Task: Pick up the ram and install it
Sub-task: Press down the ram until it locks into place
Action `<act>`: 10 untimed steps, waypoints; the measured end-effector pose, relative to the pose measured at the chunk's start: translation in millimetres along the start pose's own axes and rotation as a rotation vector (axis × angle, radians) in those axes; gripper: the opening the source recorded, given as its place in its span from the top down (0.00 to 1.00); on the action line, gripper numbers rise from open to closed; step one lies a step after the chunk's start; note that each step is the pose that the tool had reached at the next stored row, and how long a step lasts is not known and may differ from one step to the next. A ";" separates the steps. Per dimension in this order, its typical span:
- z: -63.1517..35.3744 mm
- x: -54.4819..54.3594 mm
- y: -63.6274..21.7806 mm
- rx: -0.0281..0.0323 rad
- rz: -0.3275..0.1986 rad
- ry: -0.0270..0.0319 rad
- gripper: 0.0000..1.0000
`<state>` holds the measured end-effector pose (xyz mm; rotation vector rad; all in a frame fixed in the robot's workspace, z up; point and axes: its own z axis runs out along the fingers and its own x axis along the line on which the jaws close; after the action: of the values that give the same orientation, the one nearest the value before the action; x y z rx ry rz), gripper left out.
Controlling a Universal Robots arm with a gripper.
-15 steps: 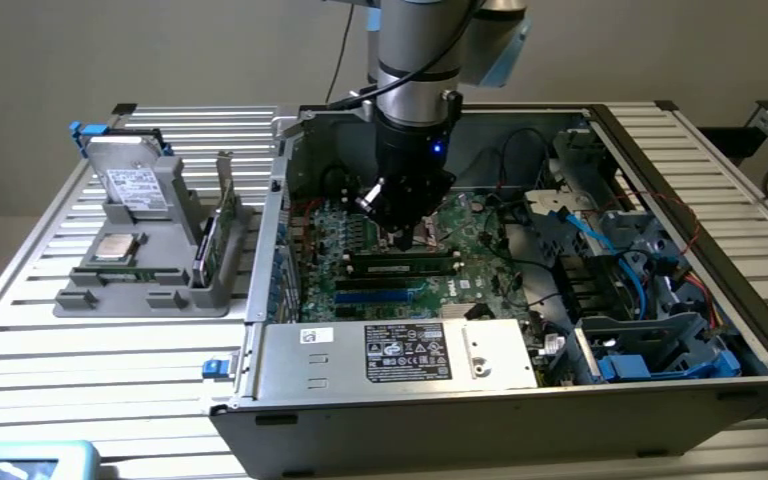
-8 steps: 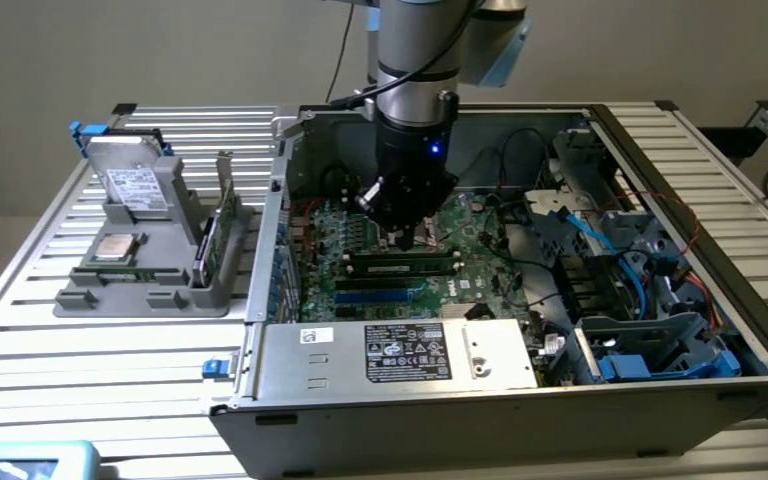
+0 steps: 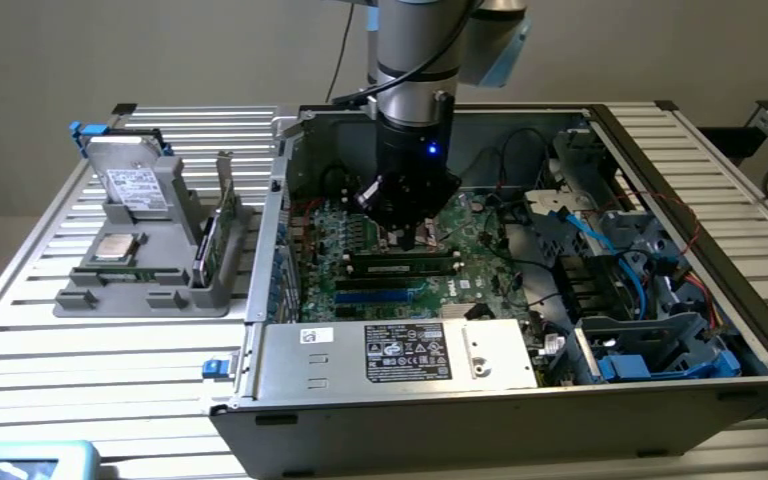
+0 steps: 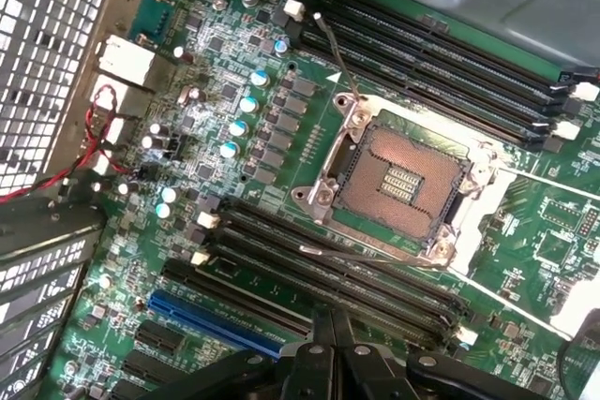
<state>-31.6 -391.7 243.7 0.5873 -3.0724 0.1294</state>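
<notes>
1. At nine o'clock in the exterior view, a grey holder (image 3: 117,290) sits on the slatted table (image 3: 91,380), well apart from the table's near edge. It carries a hard drive (image 3: 133,185), a processor chip (image 3: 117,247) and an upright green card (image 3: 228,215). The card stands just beside the left wall of the computer case (image 3: 491,420).
2. The case lies open on top. A metal box (image 3: 398,355) with a white label fills its front edge at six o'clock, so the free room over the motherboard (image 3: 344,240) is the strip between that box and the back wall.
3. The gripper (image 3: 408,235) reaches down into that strip near the picture's centre, low over the board. In the wrist view its fingers (image 4: 333,339) are pressed together with nothing between them, above black slots, with a blue slot (image 4: 211,316) close by and the bare CPU socket (image 4: 403,180) beyond.
4. The ram (image 3: 404,267) lies lengthwise along the slots, just at six o'clock from the fingertips and apart from them. Whether it is fully seated I cannot tell.
5. Toward three o'clock, black and blue cables (image 3: 598,240) crowd the case – there is little free room there – and blue drive bays (image 3: 658,350) line the right wall.
</notes>
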 end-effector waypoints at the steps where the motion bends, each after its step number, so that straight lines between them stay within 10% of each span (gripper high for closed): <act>1: 0.0 0.0 0.0 0.0008 0.010 -0.0019 0.89; 10: 0.0 -0.1 0.0 0.0098 0.099 -0.0240 0.89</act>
<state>-31.5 -391.7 243.7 0.4407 -3.1261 0.1394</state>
